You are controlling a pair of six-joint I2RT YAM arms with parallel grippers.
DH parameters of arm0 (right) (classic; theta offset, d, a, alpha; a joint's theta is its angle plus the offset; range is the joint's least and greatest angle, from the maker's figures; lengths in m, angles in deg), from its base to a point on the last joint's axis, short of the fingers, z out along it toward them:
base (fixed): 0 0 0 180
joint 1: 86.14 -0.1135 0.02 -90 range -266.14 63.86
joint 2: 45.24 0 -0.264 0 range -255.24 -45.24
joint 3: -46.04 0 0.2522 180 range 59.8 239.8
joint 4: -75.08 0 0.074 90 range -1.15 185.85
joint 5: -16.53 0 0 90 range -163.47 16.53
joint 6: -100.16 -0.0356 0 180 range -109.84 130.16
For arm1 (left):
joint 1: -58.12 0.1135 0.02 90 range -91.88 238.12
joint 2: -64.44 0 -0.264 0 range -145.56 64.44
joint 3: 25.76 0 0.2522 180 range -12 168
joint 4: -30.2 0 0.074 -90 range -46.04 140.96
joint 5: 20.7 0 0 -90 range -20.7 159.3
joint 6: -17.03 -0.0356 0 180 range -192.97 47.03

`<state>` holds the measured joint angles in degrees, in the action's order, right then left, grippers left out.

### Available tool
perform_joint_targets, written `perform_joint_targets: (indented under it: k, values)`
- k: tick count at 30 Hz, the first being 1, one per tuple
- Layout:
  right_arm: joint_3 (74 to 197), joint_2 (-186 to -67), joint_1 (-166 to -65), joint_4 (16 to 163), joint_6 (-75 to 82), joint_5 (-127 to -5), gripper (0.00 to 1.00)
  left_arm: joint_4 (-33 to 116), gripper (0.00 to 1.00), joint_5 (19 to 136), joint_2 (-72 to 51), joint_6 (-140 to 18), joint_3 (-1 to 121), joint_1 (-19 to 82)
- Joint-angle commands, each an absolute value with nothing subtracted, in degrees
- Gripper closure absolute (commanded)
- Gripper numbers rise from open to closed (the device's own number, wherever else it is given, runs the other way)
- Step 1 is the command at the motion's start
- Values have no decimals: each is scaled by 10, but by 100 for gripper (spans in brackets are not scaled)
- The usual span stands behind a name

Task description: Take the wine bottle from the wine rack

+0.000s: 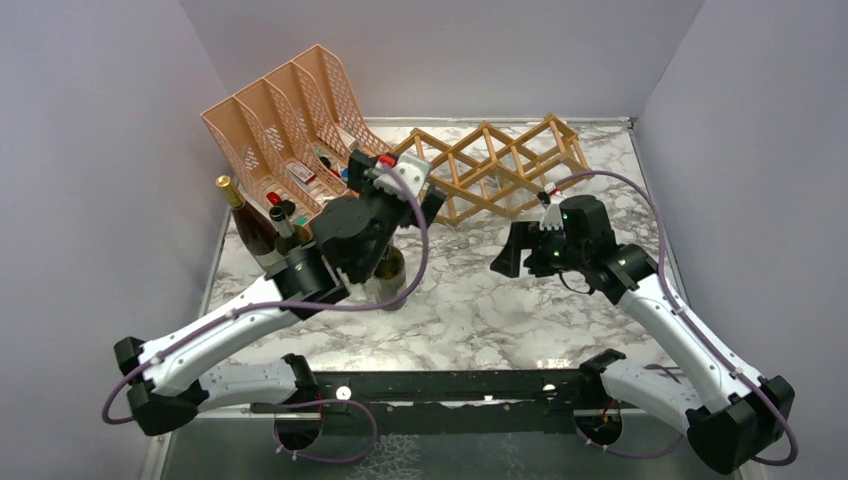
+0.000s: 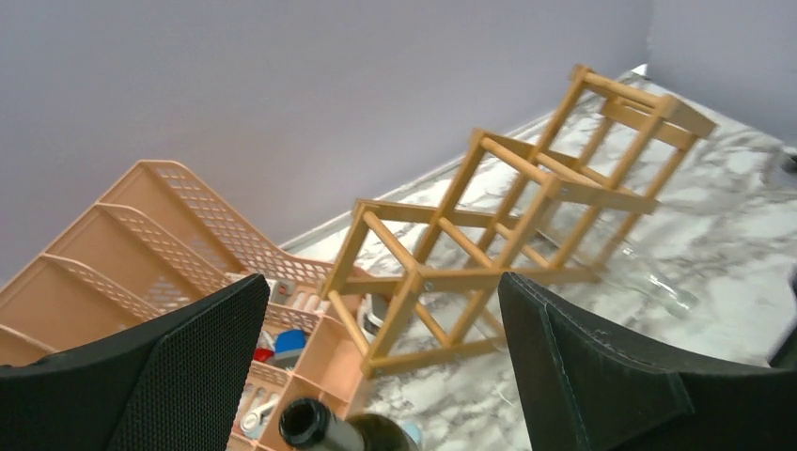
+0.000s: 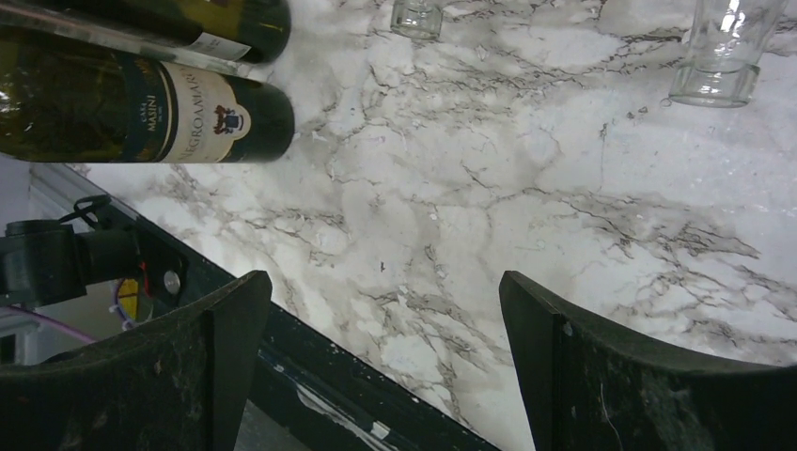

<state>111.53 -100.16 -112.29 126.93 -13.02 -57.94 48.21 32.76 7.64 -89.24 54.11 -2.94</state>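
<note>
Both arms have white link shells, black joints and trailing purple cables.

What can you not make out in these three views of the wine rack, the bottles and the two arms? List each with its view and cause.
- Top view: the wine bottle standing under the left arm is mostly covered by that arm.
- Left wrist view: only that bottle's mouth, neck and part of its body show; the bottom edge cuts the rest.
- Top view: the left tool hides the wine rack's left end.
- Right wrist view: the bottle label is only partly legible.
</note>
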Motion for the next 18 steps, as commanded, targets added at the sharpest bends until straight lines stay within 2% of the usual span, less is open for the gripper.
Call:
perform_joint_targets:
  k: [1,5,10,18]
  values:
    - [1089,-1025,-1122,1149,-145,-567,6,412,1,387,6,-897,607,49]
    - [1069,-1026,-1121,1106,-170,-688,6,391,1,408,-21,-868,590,105]
    - [1070,-1060,-1115,1088,-156,-798,6,306,1,471,40,-892,495,124]
    - [1031,-1126,-1030,978,-133,-776,6,230,1,448,112,-921,405,135]
